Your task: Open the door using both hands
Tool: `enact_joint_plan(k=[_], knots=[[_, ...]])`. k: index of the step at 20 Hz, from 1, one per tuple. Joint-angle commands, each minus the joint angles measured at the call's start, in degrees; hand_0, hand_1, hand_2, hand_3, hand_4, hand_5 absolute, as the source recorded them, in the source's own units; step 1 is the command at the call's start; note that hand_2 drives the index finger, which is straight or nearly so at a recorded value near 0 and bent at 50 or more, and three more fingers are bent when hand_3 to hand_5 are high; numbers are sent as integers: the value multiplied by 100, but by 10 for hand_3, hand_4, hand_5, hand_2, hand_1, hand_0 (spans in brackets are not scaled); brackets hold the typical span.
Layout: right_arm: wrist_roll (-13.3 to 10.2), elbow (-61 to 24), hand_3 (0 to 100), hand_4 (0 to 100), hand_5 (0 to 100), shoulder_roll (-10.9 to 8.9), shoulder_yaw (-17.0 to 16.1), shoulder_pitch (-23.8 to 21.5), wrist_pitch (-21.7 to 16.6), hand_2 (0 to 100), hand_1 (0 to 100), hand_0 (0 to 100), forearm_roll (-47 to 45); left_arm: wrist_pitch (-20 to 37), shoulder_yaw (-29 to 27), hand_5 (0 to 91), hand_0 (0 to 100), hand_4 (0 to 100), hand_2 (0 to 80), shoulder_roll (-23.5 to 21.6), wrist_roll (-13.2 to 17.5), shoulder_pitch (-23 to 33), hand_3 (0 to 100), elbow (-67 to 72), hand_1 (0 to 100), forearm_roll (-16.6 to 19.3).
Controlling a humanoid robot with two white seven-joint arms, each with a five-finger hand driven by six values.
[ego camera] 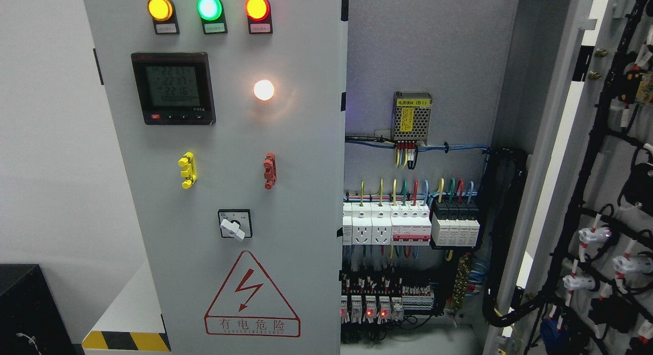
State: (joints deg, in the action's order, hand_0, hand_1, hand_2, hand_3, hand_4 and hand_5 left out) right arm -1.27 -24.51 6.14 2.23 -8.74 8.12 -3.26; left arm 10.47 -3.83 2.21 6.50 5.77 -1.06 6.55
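A grey electrical cabinet fills the head view. Its left door [219, 141] is closed and carries three lit lamps [209, 8], a digital meter [173, 88], a white lamp [264, 90], a yellow handle [187, 170], a red handle [269, 171], a rotary switch [234, 224] and a red hazard triangle [251, 296]. The right door [607, 192] stands swung wide open at the right edge, its wired inner face showing. Between them the cabinet interior [413, 222] is exposed, with breakers, sockets and coloured wires. Neither robot hand nor arm is visible.
A white wall [46, 141] lies left of the cabinet. A black box [25, 309] sits at the lower left. A ledge with a yellow-and-black striped edge [125, 340] juts out beside the cabinet's lower left. A black cable bundle [502, 243] hangs inside near the hinge.
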Motion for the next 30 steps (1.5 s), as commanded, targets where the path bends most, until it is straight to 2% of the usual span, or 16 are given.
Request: enact_joint_plan(k=[1, 3, 5, 6, 8, 9, 12, 14, 15, 17, 19, 22, 24, 27, 28, 30], knots=[[4, -5107, 0, 0, 0, -210, 41, -1012, -3, 0, 0, 0, -8, -1, -575, 0, 0, 0, 0, 298, 9, -41, 0, 352, 0, 93], [4, -6603, 0, 0, 0, -218, 102, -1654, -3, 0, 0, 0, -8, 7, -566, 0, 0, 0, 0, 315, 9, -50, 0, 326, 0, 101], [4, -7756, 0, 0, 0, -244, 277, -2190, -3, 0, 0, 0, -8, 7, -575, 0, 0, 0, 0, 333, 18, -181, 0, 326, 0, 101], [4, -8310, 0, 0, 0, -367, 400, -2445, -12, 0, 0, 0, -17, 7, -566, 0, 0, 0, 0, 333, 18, -225, 0, 326, 0, 101], [4, -9400, 0, 0, 0, -735, 820, -2938, -178, 0, 0, 0, -8, 7, -558, 0, 0, 0, 0, 342, 18, -305, 0, 326, 0, 101], [12, -9605, 0, 0, 0, -885, 1014, -2992, -492, 0, 0, 0, -8, 7, -566, 0, 0, 0, 0, 342, 18, -331, 0, 326, 0, 101], [12, -9537, 0, 0, 0, -1175, 1392, -2905, -2352, 0, 0, 0, -8, 7, -575, 0, 0, 0, 0, 351, 18, -340, 0, 326, 0, 101], [12, -9537, 0, 0, 0, -1413, 1814, -2573, -3251, 0, 0, 0, -8, 7, -575, 0, 0, 0, 0, 351, 18, -340, 0, 326, 0, 101], [4, -9537, 0, 0, 0, -1475, 1990, -2406, -3594, 0, 0, 0, -8, 7, -575, 0, 0, 0, 0, 351, 18, -340, 0, 326, 0, 101], [12, -9537, 0, 0, 0, -1475, 2202, -2098, -3991, 0, 0, 0, -8, 7, -575, 0, 0, 0, 0, 351, 18, -340, 0, 326, 0, 101], [4, -9537, 0, 0, 0, -1466, 2299, -1633, -4221, 0, 0, 0, -8, 7, -575, 0, 0, 0, 0, 351, 18, -340, 0, 326, 0, 101], [4, -9519, 0, 0, 0, -1326, 2300, -702, -4196, 0, 0, 0, -8, 7, -575, 0, 0, 0, 0, 351, 18, -340, 0, 326, 0, 101], [4, -9467, 0, 0, 0, -1282, 2264, -34, -3960, 0, 0, 0, -8, 7, -575, 0, 0, 0, 0, 351, 18, -340, 0, 326, 0, 101], [-31, -9125, 0, 0, 0, -1221, 2194, 941, -2889, 0, 0, 0, -34, 7, -575, 0, 0, 0, 0, 351, 18, -340, 0, 326, 0, 101], [-23, -8976, 0, 0, 0, -1116, 2090, 1275, -2607, 0, 0, 0, -34, 7, -575, 0, 0, 0, 0, 351, 18, -340, 0, 326, 0, 101], [-23, -8712, 0, 0, 0, -853, 1782, 1908, -2316, 0, 0, 0, -34, 7, -575, 0, 0, 0, 0, 351, 18, -340, 0, 326, 0, 101]])
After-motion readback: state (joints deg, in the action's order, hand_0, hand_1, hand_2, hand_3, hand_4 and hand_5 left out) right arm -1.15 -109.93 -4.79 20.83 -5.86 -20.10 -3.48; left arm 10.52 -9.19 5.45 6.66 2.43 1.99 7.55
